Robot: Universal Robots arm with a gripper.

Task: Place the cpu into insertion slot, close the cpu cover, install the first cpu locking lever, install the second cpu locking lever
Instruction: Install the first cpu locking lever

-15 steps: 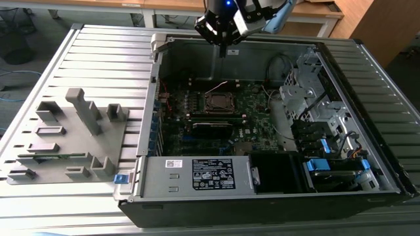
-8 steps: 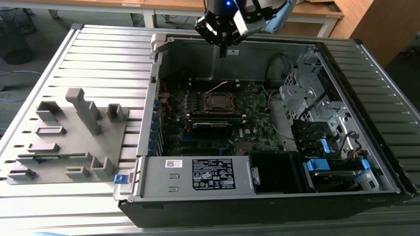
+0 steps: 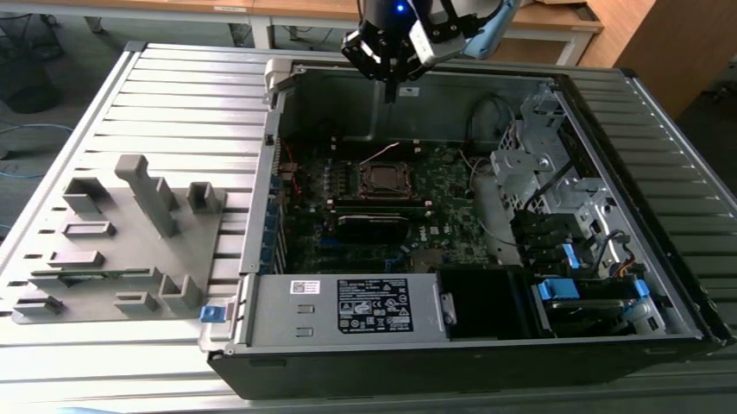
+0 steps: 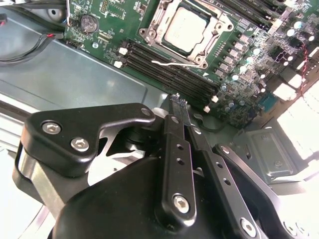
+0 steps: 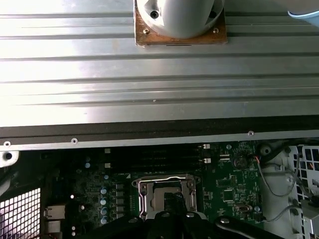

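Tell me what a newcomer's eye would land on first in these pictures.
The open computer case, lying on a slatted metal table with its green circuit board bared, takes the eye first. The black gripper hangs above the case's upper edge in the exterior view, fingertips together, holding nothing. In the second wrist view the cpu shines silver through the window of the cpu cover.

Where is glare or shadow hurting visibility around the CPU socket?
Second wrist view: the cpu shows a mild sheen but is legible; the area beyond the circuit board is blown out white. First wrist view: glare bands on the ribbed table, the insertion slot dark. Exterior view: the insertion slot sits shadowed inside the case.
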